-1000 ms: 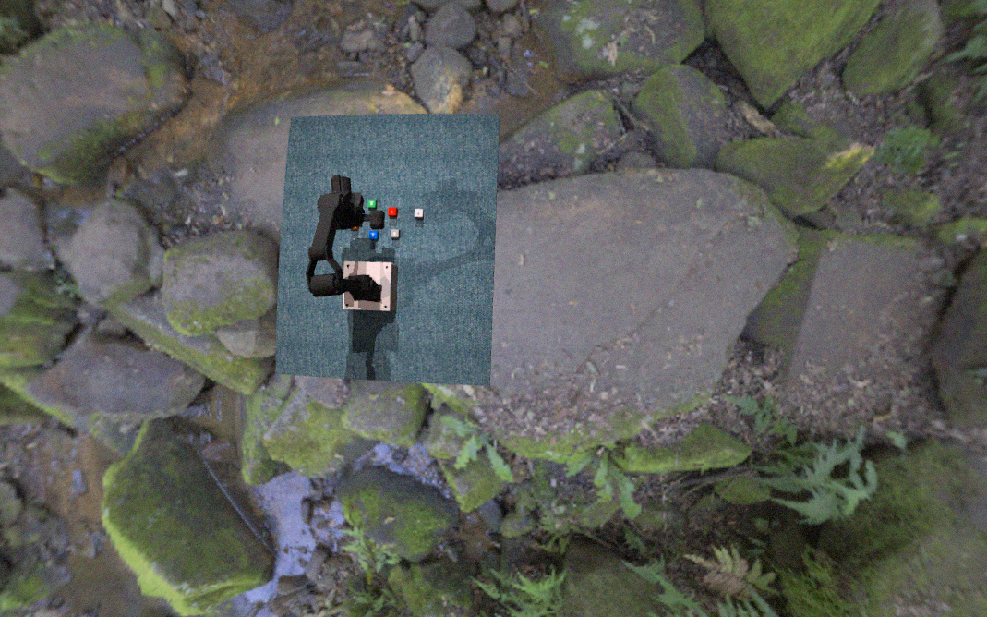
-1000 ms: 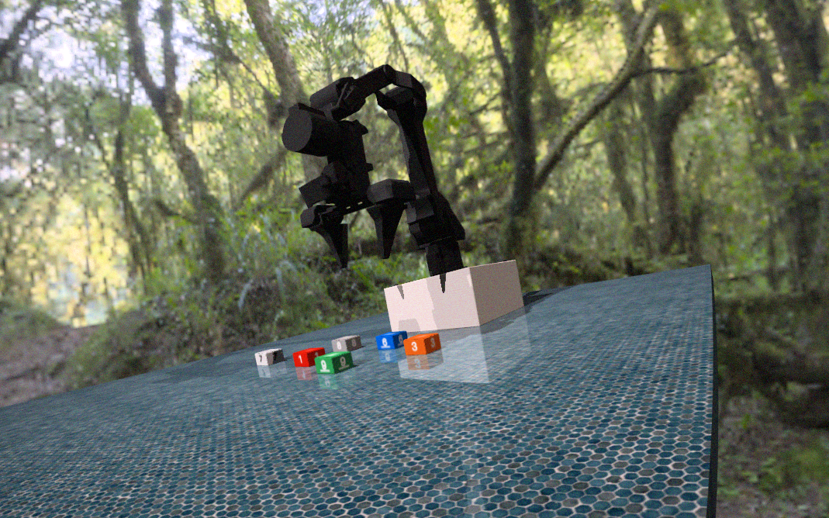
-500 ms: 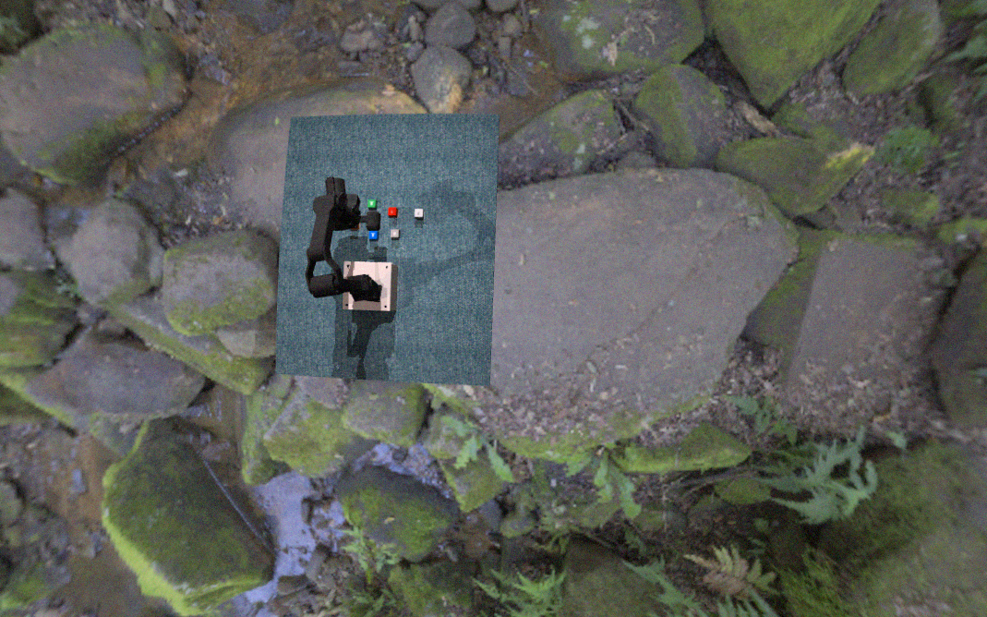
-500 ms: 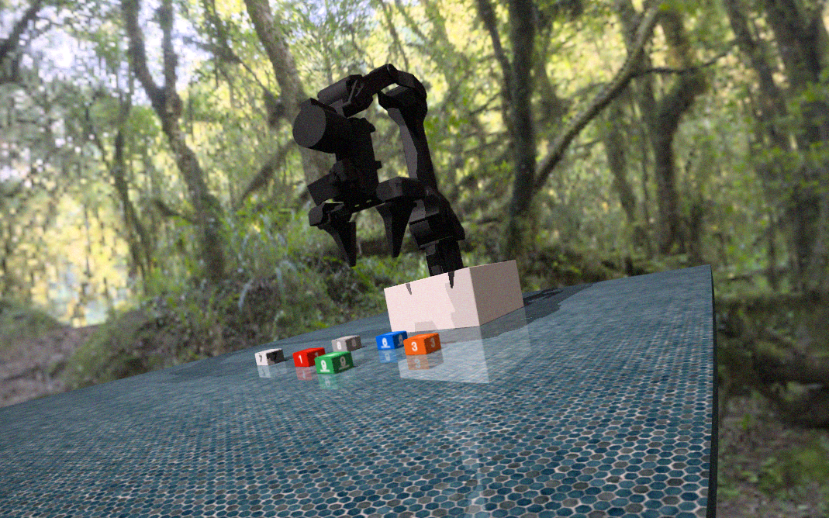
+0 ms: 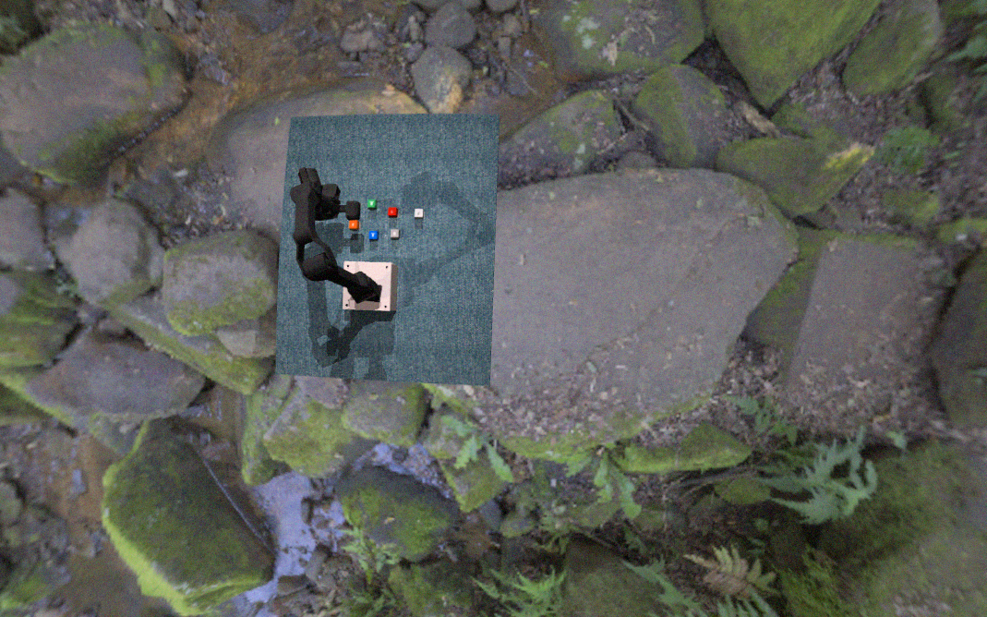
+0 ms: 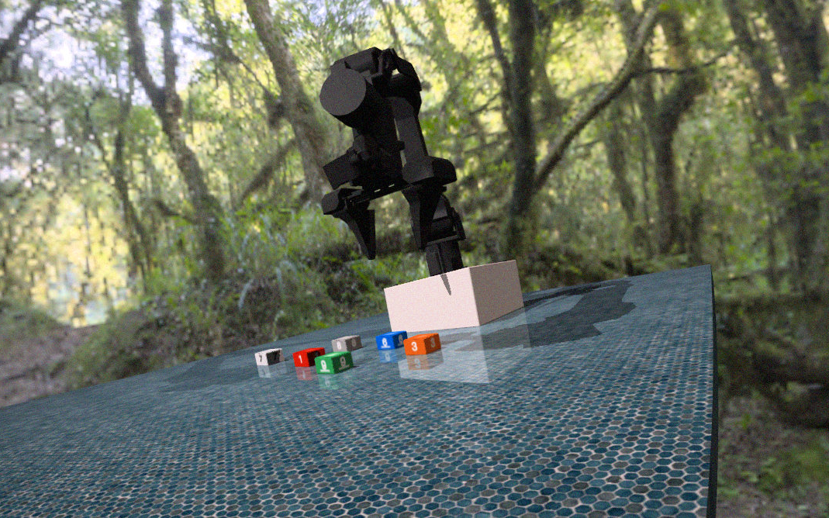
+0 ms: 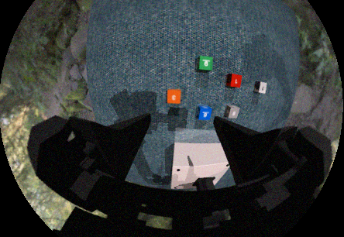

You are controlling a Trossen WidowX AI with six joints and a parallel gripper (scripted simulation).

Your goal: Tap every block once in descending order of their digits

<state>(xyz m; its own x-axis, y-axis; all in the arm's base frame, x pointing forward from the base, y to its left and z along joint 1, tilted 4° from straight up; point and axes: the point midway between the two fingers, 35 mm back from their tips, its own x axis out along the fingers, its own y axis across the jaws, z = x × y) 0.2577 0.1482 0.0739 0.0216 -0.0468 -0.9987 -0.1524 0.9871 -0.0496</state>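
Note:
My gripper (image 6: 396, 253) (image 7: 182, 118) is open and empty, high above the table; the top view hides its fingertips. All blocks stand apart on the table. The green block (image 5: 372, 203) (image 6: 333, 363) (image 7: 205, 63) shows 9. The grey block (image 5: 394, 234) (image 6: 347, 343) (image 7: 232, 111) seems to show 8. The white block (image 5: 418, 212) (image 6: 268, 357) (image 7: 261, 87) shows 7. The blue block (image 5: 373, 235) (image 6: 391, 340) (image 7: 204, 113) shows 6. The orange block (image 5: 353, 224) (image 6: 422, 343) (image 7: 173, 96) shows 3. The red block (image 5: 391, 211) (image 6: 305, 357) (image 7: 234, 80) shows 1.
The arm rises from a pale base box (image 5: 387, 298) (image 6: 433, 307) (image 7: 201, 154) behind the blocks in the exterior view. The blue-green patterned table (image 5: 443, 344) (image 6: 340, 450) (image 7: 155, 17) carries the arm's dark shadow.

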